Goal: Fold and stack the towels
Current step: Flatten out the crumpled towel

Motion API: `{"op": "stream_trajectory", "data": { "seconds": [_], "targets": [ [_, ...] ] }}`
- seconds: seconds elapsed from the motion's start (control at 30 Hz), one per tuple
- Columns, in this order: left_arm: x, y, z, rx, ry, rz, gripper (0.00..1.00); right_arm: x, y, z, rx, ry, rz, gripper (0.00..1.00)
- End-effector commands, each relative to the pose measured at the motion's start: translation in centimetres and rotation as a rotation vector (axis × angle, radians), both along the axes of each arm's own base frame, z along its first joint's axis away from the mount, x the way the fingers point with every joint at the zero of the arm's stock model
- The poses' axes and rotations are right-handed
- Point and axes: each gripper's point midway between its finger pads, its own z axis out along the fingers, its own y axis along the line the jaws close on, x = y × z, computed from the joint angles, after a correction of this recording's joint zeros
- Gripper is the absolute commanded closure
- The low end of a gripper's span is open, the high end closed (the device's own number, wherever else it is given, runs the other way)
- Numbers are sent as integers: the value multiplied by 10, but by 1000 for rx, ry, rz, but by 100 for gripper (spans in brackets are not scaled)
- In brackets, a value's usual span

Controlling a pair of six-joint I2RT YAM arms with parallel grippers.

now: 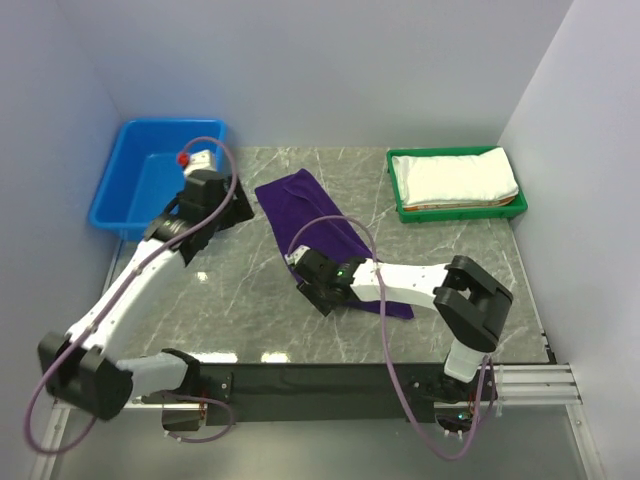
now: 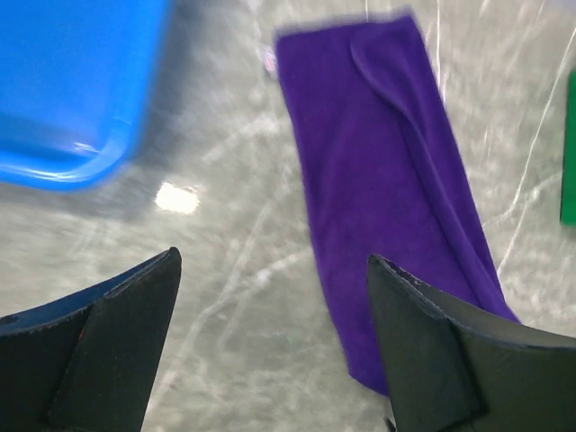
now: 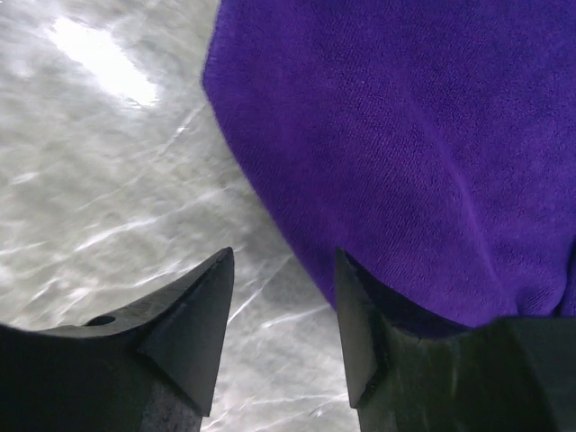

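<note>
A dark purple towel [image 1: 335, 240] lies spread in a long diagonal strip on the marble table [image 1: 250, 300]; its far end is partly folded over [image 2: 396, 81]. My right gripper [image 1: 305, 268] is low at the strip's left edge. It is open, with bare marble between the fingertips [image 3: 283, 256], and the right finger [image 3: 360, 333] is against the purple cloth [image 3: 405, 153]. My left gripper [image 1: 222, 205] hangs open above the table, left of the towel's far half [image 2: 273, 256]. A folded white towel [image 1: 465, 178] rests in a green tray [image 1: 400, 205], and a thin orange edge [image 1: 440, 207] shows beneath it.
A blue bin [image 1: 140, 185] stands at the back left, close beside my left wrist, and its corner shows in the left wrist view [image 2: 72, 108]. Pale walls close the table in on the left, back and right. A black strip [image 1: 330, 378] runs along the near edge.
</note>
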Motion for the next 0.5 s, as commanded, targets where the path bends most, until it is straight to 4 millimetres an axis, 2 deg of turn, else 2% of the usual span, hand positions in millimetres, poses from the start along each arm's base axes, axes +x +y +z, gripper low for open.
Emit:
{"op": "stream_trajectory", "data": {
  "seconds": [0.0,0.03,0.07,0.1,0.13,0.17,0.27,0.3,0.37,0.4,0.43,0.47],
  "targets": [
    [-19,27,-4,77,-5,10,11,14,-1,6,-62,-69,-4,49],
    [-21,32,-4,85,-17,21,11,15,-1,5,-67,-72,-3,66],
    [-25,35,1,82,-43,25,11,16,-2,5,-75,-78,-4,75],
    [-28,38,-7,92,-38,25,12,17,-2,7,-77,-80,-2,82],
    [-29,41,-2,90,-68,34,11,18,-2,10,-76,-86,-2,93],
    [-31,43,-9,96,-63,37,12,19,-1,15,-73,-88,5,97],
    [-31,46,-8,102,-82,41,12,25,1,44,-39,-113,8,100],
    [-31,46,-8,105,-83,41,12,29,3,64,3,-128,0,100],
    [-30,50,-10,103,-72,44,12,45,-3,81,114,-85,-85,100],
    [-30,52,-12,102,-67,47,12,53,-9,92,185,-70,-135,100],
    [-30,55,-14,99,-62,53,12,72,-27,97,240,-52,-226,100],
    [-30,55,-16,94,-59,52,12,77,-31,99,313,-21,-296,100]
  ]
}}
